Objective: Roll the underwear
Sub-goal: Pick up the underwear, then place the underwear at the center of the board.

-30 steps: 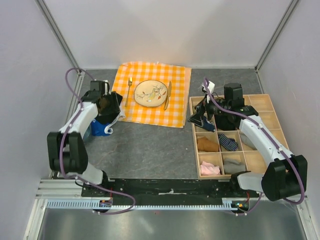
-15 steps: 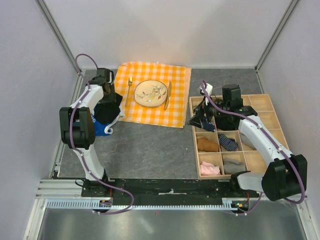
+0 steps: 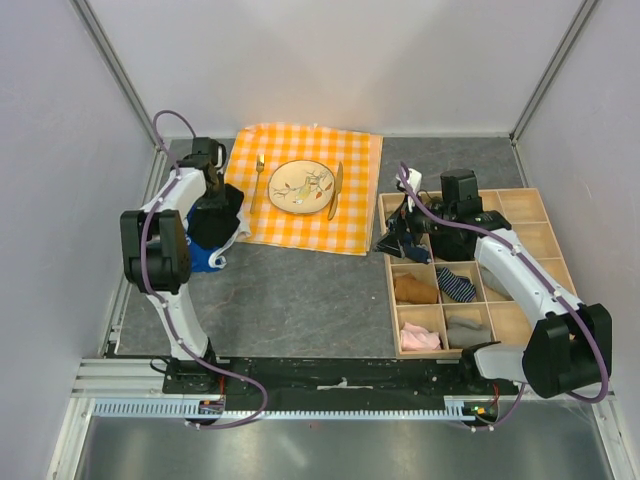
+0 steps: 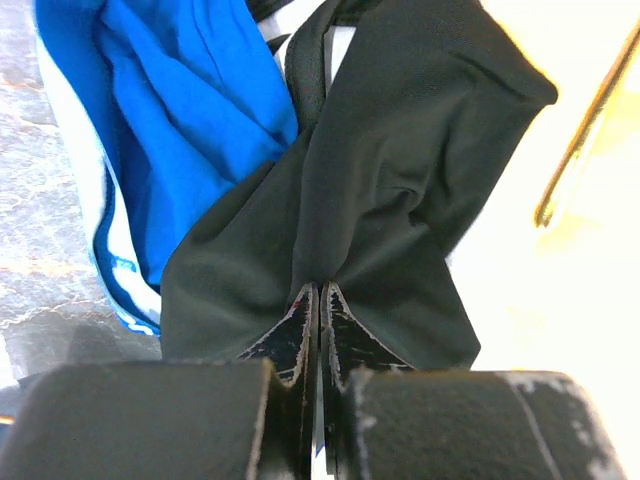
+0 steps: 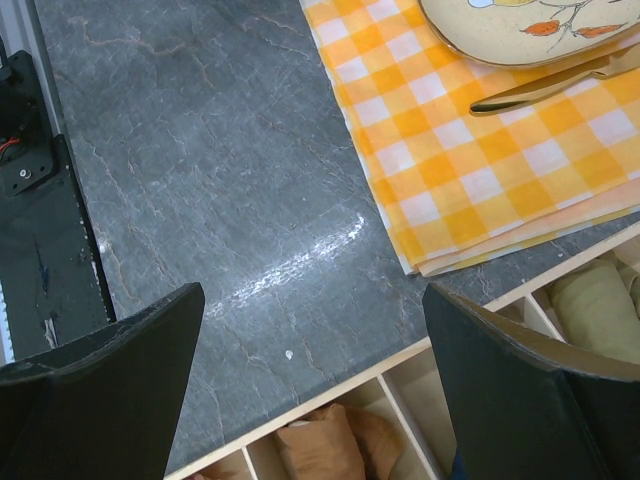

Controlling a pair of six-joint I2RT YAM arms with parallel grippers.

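Observation:
The black underwear (image 4: 370, 200) lies bunched under my left gripper (image 4: 321, 292), whose jaws are shut on a fold of the fabric. In the top view the underwear (image 3: 215, 222) lies at the left edge of the checked cloth, below the left gripper (image 3: 214, 196). My right gripper (image 5: 315, 310) stands wide open with nothing between its fingers, over the left rim of the wooden divider box (image 3: 388, 262); from above that gripper (image 3: 398, 240) is seen at the box's far-left corner.
A blue garment with white trim (image 4: 170, 130) lies under the underwear on the grey tabletop (image 3: 195, 258). An orange checked cloth (image 3: 350, 215) carries a plate (image 3: 301, 186), fork (image 3: 258, 180) and knife (image 3: 336, 190). The box holds rolled socks (image 3: 455, 284).
My left gripper has closed on the black underwear after shifting toward the back of the table. The right arm has barely moved.

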